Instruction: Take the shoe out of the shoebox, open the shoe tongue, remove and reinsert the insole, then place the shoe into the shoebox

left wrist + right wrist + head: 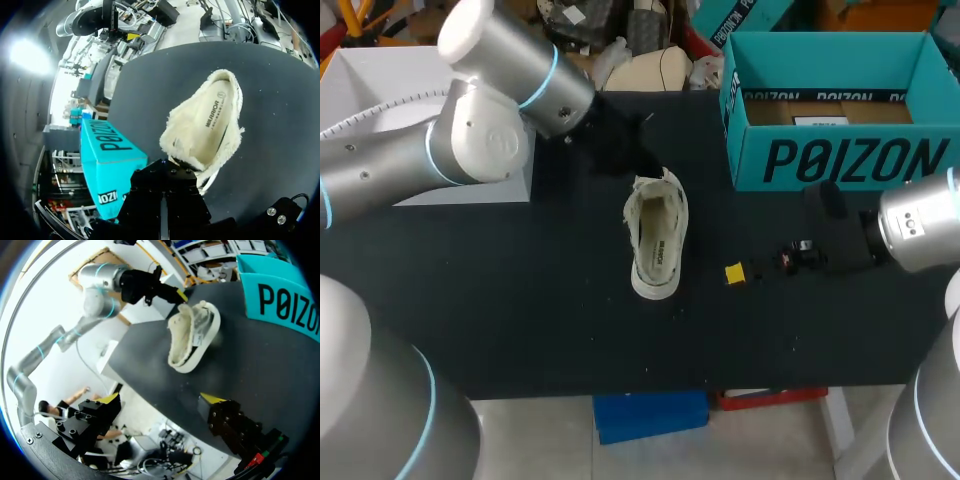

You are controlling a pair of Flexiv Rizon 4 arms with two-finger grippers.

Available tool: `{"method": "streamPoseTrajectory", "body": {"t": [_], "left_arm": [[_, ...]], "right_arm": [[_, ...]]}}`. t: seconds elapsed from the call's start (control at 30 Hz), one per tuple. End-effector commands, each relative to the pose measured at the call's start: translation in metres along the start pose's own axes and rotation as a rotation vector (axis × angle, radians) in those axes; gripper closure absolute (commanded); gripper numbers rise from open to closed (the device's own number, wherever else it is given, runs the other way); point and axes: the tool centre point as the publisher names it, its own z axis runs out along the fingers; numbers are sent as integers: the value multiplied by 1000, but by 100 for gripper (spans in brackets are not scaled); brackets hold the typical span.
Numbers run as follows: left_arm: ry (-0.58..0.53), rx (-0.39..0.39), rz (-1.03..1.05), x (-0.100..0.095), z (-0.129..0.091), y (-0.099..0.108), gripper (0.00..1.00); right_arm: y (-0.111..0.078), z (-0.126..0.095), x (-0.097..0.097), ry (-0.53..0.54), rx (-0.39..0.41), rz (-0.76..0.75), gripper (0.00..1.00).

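**Shoe's on the table, left gripper moving at its far end**

Biggest thing first: the black table (520, 300) fills most of the head view. The teal shoebox (840, 160) stands open-topped at its far right corner.

The shoe (657, 240) isn't in the box. It lies on the bare table near the middle, apart from the box and to its left. It's a cream low-top, opening up, so the printed insole (212, 120) shows seated inside. Its long axis runs pretty much far-to-near across the table. The rounded end, which looks like the heel, points at the near edge. The ragged tongue end points away, toward the far edge.

The left gripper (638, 162) is right at that far tongue end. In its own wrist view the black gripper body covers that end of the shoe. From the right wrist view one yellow tip shows against the shoe there. Honestly can't tell whether it's clamped on anything or just moving empty.

The right gripper (160, 398) is off to the shoe's right, raised above the table, well clear of it. Its jaws stand wide apart with nothing between them, and the shoe lies out ahead of them, broadside on.
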Motion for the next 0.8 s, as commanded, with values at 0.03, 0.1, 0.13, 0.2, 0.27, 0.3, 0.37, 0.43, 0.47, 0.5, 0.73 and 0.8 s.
{"method": "streamPoseTrajectory", "body": {"t": [0.03, 0.1, 0.13, 0.2, 0.27, 0.3, 0.37, 0.43, 0.47, 0.5, 0.73, 0.8], "left_arm": [[20, 33, -6, 1, 12, -2, 100], [20, 56, -27, 10, 15, -8, 100], [32, 52, -24, 15, 16, -10, 100], [40, 71, -42, 24, 19, -15, 100], [45, 72, -43, 32, 21, -20, 100], [50, 76, -45, 36, 21, -22, 100], [54, 84, -53, 42, 23, -27, 100], [63, 89, -58, 48, 26, -30, 100], [64, 91, -61, 50, 28, -30, 100], [66, 96, -65, 52, 29, -31, 100], [76, 104, -65, 57, 35, -37, 100], [83, 106, -65, 58, 37, -37, 100]], "right_arm": [[0, 1, 1, -2, 1, 2, 0], [0, 1, 1, -2, 1, 2, 0], [0, 1, 1, -2, 1, 2, 0], [0, 1, 1, -2, 1, 2, 0], [0, 1, 1, -2, 1, 2, 0], [0, 1, 1, -2, 1, 2, 0], [0, 1, 1, -2, 1, 2, 0], [0, 1, 1, -2, 1, 2, 0], [0, 1, 1, -2, 1, 2, 0], [0, 1, 1, -2, 1, 2, 0], [0, 1, 1, -2, 1, 2, 0], [0, 1, 1, -2, 1, 2, 0]]}}
